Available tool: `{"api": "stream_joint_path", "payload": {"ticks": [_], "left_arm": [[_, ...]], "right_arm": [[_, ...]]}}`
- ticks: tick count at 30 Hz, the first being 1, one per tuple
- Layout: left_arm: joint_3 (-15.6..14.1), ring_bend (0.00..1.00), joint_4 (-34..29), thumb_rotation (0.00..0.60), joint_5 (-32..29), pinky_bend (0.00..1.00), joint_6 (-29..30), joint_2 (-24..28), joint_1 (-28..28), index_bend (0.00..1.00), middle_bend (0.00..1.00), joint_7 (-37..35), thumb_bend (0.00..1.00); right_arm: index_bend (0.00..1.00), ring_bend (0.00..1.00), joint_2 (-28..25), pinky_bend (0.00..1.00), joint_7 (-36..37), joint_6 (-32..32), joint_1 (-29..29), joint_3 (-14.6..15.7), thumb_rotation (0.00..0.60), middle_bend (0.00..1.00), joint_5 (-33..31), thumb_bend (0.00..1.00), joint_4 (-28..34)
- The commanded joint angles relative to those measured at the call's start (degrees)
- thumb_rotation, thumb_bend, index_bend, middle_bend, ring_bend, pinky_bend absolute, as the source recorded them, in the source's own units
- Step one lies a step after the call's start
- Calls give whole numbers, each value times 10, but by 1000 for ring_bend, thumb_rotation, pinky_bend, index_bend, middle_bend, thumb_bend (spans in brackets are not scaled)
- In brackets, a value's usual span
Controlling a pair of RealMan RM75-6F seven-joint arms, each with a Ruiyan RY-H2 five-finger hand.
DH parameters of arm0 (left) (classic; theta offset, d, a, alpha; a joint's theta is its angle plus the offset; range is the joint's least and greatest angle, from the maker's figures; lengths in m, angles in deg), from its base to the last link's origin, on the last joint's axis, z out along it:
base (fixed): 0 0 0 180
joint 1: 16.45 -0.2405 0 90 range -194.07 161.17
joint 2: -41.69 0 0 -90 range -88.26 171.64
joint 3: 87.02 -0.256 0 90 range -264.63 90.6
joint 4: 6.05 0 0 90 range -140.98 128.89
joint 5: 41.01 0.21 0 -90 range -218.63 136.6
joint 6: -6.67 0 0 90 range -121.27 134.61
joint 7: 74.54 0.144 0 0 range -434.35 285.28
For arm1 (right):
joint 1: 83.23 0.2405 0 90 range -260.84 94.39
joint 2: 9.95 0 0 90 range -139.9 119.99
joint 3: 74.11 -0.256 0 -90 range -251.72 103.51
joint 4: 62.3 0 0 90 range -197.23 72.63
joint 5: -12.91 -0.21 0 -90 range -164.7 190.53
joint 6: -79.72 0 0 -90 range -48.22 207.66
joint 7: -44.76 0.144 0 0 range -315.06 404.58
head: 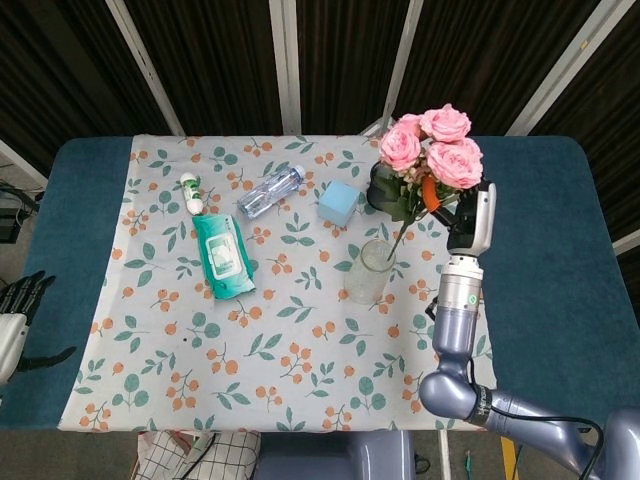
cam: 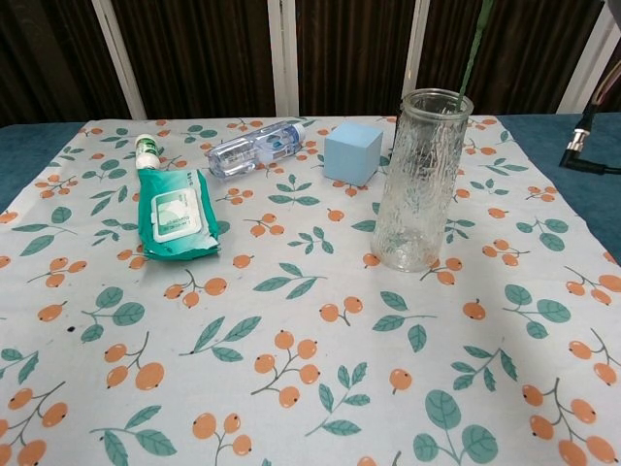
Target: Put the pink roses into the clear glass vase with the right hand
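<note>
My right hand [head: 452, 208] grips a bunch of pink roses [head: 432, 146] by the stems, held high over the table. The green stem [cam: 473, 49] slants down and its tip stands right at the rim of the clear glass vase [head: 368, 270], which stands upright on the patterned cloth [cam: 291, 320]. In the chest view the vase [cam: 419, 181] is right of centre and only the stem shows above it. My left hand [head: 18, 305] hangs off the table's left edge with its fingers apart, holding nothing.
A blue cube [head: 339, 202] and a black mesh cup [head: 387, 185] stand behind the vase. A plastic bottle [head: 269, 190], a green wipes pack [head: 222, 255] and a small white bottle [head: 191, 192] lie to the left.
</note>
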Motion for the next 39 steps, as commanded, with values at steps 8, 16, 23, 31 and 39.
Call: {"api": "stream_joint_path", "payload": {"ticks": [8, 16, 23, 31, 39], "left_arm": [[-1, 0, -2, 600, 0, 0, -2, 3, 0, 0, 0, -6, 0], [-3, 0, -4, 600, 5, 0, -1, 3, 1, 0, 0, -5, 0], [-4, 0, -7, 600, 9, 0, 0, 2, 1, 0, 0, -1, 0], [-5, 0, -8, 600, 10, 0, 1, 2, 1, 0, 0, -1, 0], [-6, 0, -9, 600, 12, 0, 1, 3, 1, 0, 0, -3, 0]], "right_arm": [[482, 524, 10, 404, -1, 4, -12, 9, 600, 524, 7, 403, -10], [469, 518, -1, 404, -8, -2, -40, 38, 600, 524, 31, 404, 15], [464, 516, -16, 404, -21, -12, -70, 75, 600, 524, 66, 404, 42], [460, 513, -30, 404, -37, -1, -87, 94, 600, 524, 75, 404, 53], [458, 513, -48, 405, -58, 14, -111, 129, 600, 524, 84, 404, 48]]}}
